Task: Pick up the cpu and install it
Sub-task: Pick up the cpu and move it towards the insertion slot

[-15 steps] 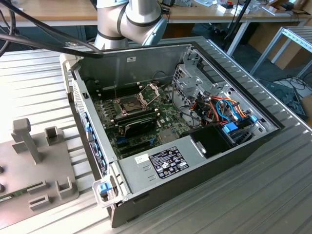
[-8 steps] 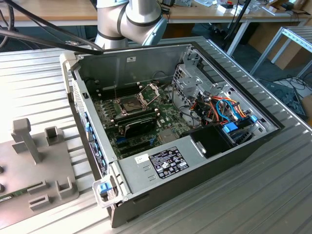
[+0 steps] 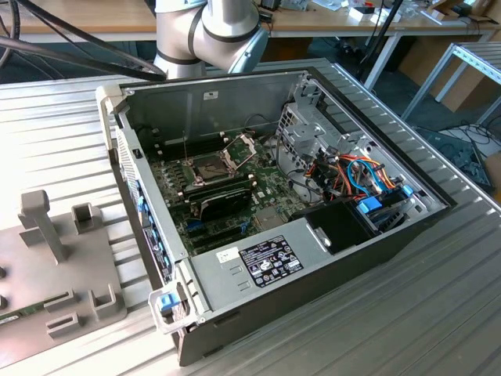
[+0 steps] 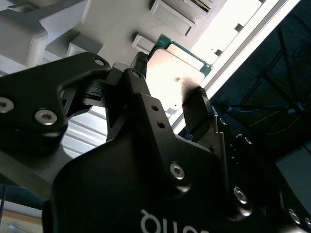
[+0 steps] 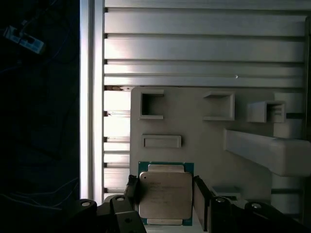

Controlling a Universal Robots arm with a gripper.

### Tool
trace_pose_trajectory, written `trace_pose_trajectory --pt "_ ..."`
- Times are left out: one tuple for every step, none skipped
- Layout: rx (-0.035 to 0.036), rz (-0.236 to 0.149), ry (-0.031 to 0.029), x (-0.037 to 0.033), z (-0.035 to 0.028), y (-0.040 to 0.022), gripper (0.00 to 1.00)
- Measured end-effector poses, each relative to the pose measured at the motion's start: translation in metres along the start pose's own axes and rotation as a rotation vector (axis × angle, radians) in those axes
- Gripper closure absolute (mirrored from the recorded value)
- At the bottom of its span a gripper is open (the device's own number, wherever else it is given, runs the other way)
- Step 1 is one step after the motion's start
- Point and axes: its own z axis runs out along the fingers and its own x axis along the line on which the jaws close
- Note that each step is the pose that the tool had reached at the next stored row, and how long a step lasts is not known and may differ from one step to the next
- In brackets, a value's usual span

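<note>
two fingers (image 5: 200, 195) of the hand (image 5: 165, 190) pinch the cpu (image 5: 165, 201) by opposite edges, at the rim of the grey fixture plate (image 5: 194, 126). a level, straight lift with even grip should prevent tilt or slip.

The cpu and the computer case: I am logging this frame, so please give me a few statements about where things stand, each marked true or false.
1. The small flat square silver-grey cpu is at the pale grey fixture plate. True.
2. The gripper hangs inside the open dark grey metal computer case. False: in both wrist views it is at the cpu, over the fixture plate.
3. The hinged silver metal socket frame on the green motherboard is folded shut. False: in the exterior view it stands open.
4. The computer case has its side off, so the motherboard shows. True.
</note>
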Motion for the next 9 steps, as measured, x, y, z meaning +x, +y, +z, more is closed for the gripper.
trace_pose_trajectory --pt "0.0 0.0 0.0 0.0 -0.0011 0.0 0.45" --pt "0.0 0.0 0.0 0.0 -0.0017 0.0 0.45" --pt "-0.0001 0.0 -0.0001 0.0 -0.0023 0.0 0.45" --pt "0.0 0.0 0.0 0.0 -0.0028 0.0 0.45" --pt "0.0 0.0 0.0001 0.0 -0.0034 0.0001 0.45" --pt "0.0 0.0 0.0 0.0 -0.0039 0.0 0.45" --pt "0.0 0.0 0.0 0.0 -0.0045 0.0001 0.45" --pt "0.0 0.0 0.0 0.0 -0.0051 0.0001 0.45" --pt "0.0 0.0 0.0 0.0 -0.0058 0.0001 0.45"
